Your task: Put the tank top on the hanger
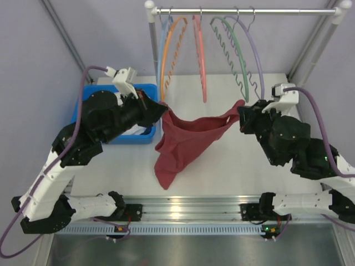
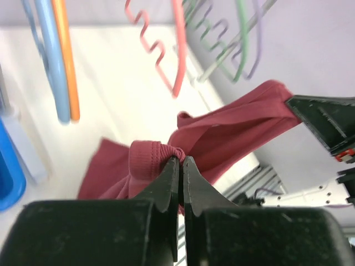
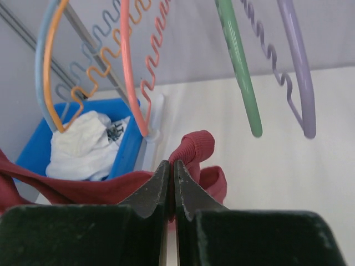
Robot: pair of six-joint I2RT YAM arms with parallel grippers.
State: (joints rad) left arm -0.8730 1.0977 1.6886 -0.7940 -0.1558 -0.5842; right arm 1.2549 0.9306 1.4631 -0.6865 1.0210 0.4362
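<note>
The maroon tank top [image 1: 183, 141] hangs stretched between my two grippers above the table, its body drooping free in the air. My left gripper [image 1: 162, 106] is shut on one ribbed strap [image 2: 150, 158]; my right gripper [image 1: 242, 112] is shut on the other strap [image 3: 197, 147]. In the left wrist view the left gripper [image 2: 181, 159] pinches the strap's fold, and in the right wrist view the right gripper [image 3: 171, 163] does the same. The lavender hanger [image 1: 254, 47] hangs on the rail at the far right, behind and above the right gripper. It also shows overhead in the right wrist view [image 3: 297, 61].
A metal rail [image 1: 244, 10] at the back carries blue [image 1: 162, 50], orange [image 1: 173, 44], salmon [image 1: 201, 55] and green [image 1: 233, 41] hangers. A blue bin [image 1: 145, 136] with a white cloth [image 3: 83, 147] stands behind the left arm.
</note>
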